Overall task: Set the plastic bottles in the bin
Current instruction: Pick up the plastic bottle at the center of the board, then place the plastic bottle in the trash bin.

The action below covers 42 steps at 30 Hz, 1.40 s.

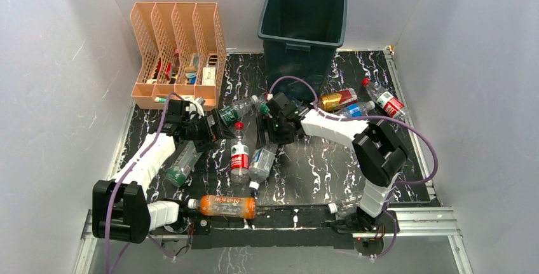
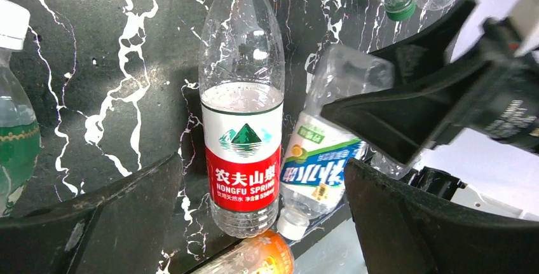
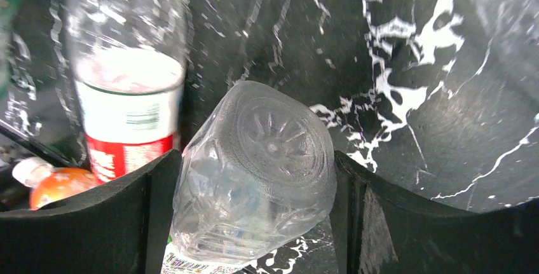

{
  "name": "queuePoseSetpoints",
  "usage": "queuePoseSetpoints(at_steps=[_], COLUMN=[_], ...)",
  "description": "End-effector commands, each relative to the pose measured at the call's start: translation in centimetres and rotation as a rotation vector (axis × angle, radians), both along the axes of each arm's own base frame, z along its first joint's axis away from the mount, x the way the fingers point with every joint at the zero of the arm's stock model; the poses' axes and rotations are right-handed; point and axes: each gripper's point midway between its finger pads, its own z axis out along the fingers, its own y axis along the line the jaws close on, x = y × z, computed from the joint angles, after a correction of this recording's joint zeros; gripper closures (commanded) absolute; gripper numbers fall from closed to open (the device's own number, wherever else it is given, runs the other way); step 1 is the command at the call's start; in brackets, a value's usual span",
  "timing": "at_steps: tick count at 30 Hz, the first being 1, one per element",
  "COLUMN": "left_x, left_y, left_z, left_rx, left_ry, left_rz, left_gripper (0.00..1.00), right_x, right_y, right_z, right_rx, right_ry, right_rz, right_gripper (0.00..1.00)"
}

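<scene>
At far left the peach organizer (image 1: 178, 51) stands at the back of the black marbled surface (image 1: 318, 172), seen only from above. The left pincer (image 2: 262, 163) hangs wide open over a red-label bottle (image 2: 241, 128). Its wrist view makes the label readable, which the top view does not. Just right lies a clear bottle (image 3: 260, 147), and the right wrist view shows the right pincer (image 3: 257, 159) gripping its ribbed base, a finger against each side. The green bin (image 1: 304, 26) stands at the back. An orange bottle (image 1: 227, 206) lies near the arm bases and a cluster of bottles (image 1: 356, 109) at right, all on the surface. The right wrist view blurs its left side and cuts off the clear bottle's neck end.
</scene>
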Motion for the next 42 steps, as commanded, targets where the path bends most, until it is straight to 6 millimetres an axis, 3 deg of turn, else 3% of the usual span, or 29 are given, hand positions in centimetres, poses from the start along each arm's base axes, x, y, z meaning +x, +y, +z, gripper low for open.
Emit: queuePoseSetpoints(at_steps=[1,9,16,21,26,30,36,39,42], left_x=[-0.6,-0.4,-0.2,-0.2,-0.4,-0.4,-0.6,-0.5,-0.4], left_y=[-0.1,-0.1,-0.2,-0.2,-0.2,-0.2,-0.3,-0.3,-0.4], left_z=[0.7,1.1,1.1,1.0,0.9,0.9,0.6,0.5,0.5], left_rx=[0.000,0.003,-0.001,-0.001,0.003,0.006,0.009,0.009,0.009], left_ry=[-0.008,-0.020,-0.020,-0.016,-0.013,-0.010,-0.001,0.002,0.002], left_rz=[-0.009,-0.013,-0.016,-0.014,-0.016,-0.014,-0.016,-0.020,-0.018], left_gripper=[0.02,0.02,0.02,0.02,0.02,0.02,0.02,0.02,0.02], right_x=[3.1,5.7,9.9,12.9,14.5,15.9,19.1,21.1,24.2], right_y=[1.4,1.6,-0.1,-1.8,-3.6,-6.4,-11.5,-14.0,-16.3], right_z=[7.6,15.7,23.3,30.5,37.6,42.5,48.0,49.9,50.2], right_rx=[0.078,0.139,0.187,0.296,0.414,0.478,0.535,0.536,0.511], right_ry=[-0.185,-0.359,-0.534,-0.691,-0.851,-0.979,-1.160,-1.249,-1.313], right_rz=[-0.013,-0.019,-0.080,-0.147,-0.196,-0.265,-0.396,-0.460,-0.518], right_gripper=[0.31,0.32,0.32,0.32,0.32,0.32,0.31,0.31,0.30])
